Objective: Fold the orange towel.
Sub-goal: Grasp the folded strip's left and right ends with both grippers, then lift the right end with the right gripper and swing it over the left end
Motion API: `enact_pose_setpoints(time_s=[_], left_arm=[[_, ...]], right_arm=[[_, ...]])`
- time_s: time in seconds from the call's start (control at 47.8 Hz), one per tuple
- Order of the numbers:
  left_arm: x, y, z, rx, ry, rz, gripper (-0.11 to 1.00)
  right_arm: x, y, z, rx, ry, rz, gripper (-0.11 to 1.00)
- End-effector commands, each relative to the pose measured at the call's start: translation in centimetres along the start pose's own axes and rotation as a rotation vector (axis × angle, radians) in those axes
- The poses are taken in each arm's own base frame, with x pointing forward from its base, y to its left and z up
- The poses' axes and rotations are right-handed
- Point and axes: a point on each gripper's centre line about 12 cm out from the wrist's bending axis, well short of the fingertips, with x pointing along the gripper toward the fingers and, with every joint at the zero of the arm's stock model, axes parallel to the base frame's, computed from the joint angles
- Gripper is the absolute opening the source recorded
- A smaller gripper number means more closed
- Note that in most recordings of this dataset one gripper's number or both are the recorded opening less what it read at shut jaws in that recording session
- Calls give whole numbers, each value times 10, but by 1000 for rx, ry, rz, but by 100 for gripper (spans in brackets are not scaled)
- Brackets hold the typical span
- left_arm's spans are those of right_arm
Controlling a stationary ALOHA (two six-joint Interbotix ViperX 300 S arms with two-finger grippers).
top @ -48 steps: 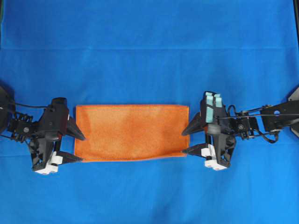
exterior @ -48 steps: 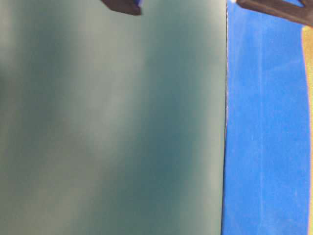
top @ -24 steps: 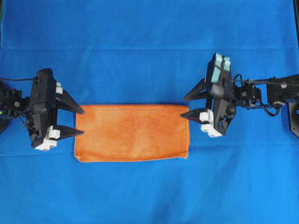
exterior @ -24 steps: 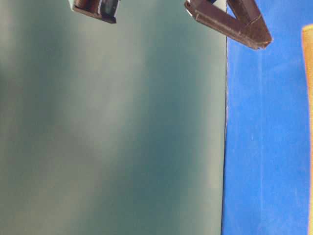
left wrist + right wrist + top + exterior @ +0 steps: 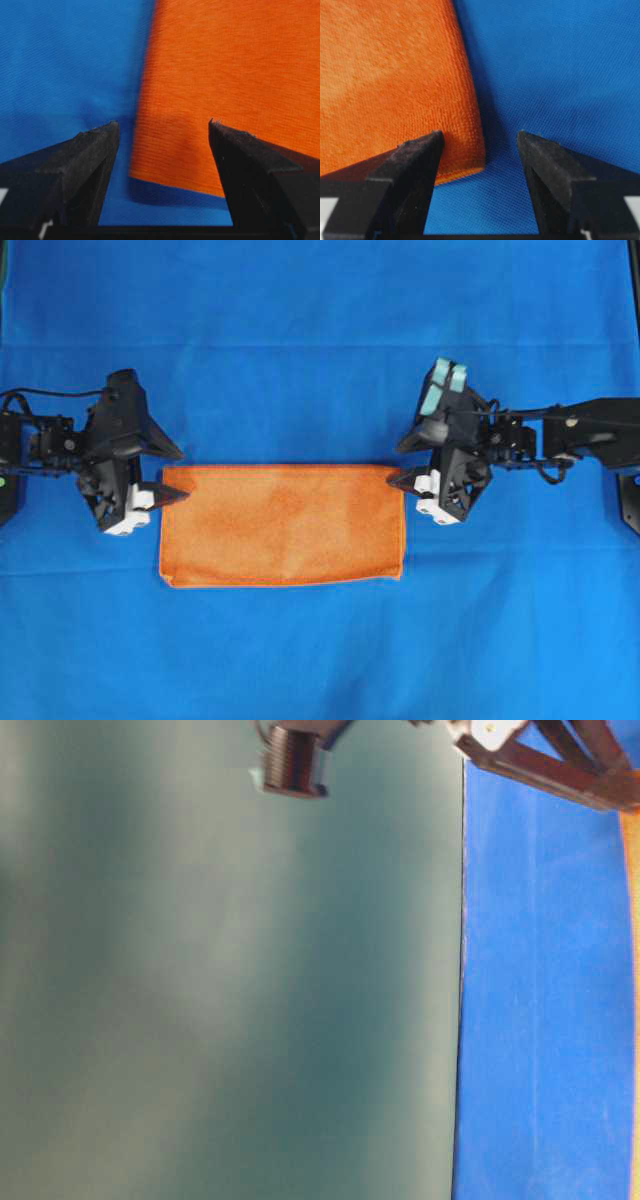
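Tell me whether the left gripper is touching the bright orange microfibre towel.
Cannot tell. In the left wrist view the open left gripper straddles a corner of the orange towel; whether its tips touch the fabric isn't visible.

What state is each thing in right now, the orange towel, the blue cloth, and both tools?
orange towel: lying flat as a wide rectangle, held by neither tool
left tool: open, its jaws either side of the towel's upper left corner
right tool: open, its jaws either side of the towel's upper right corner
blue cloth: spread flat under everything
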Motion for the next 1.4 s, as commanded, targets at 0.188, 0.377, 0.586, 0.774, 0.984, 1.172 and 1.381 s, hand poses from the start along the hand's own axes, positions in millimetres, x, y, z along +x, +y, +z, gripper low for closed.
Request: enact_pose_setpoints(time_s=[0.188, 0.377, 0.586, 0.774, 0.984, 1.172, 1.381], left_arm=[[10, 5, -2, -10, 27, 19, 62], [10, 11, -4, -25, 41, 36, 35], [11, 13, -3, -29, 49, 42, 3], [11, 13, -4, -29, 64, 45, 2], [5, 11, 3, -32, 87, 48, 2], [-17, 4, 29, -33, 86, 42, 2], [-59, -4, 62, -33, -6, 18, 2]], right_arm=[[6, 2, 8, -5, -19, 6, 62], [6, 3, 9, -6, -22, 8, 48], [6, 3, 9, -6, -22, 8, 2], [6, 4, 10, -6, -25, 9, 2], [0, 6, 17, -1, -52, 17, 2], [-23, 12, 36, -4, -96, 32, 2], [-61, 19, 60, -19, -137, 45, 2]])
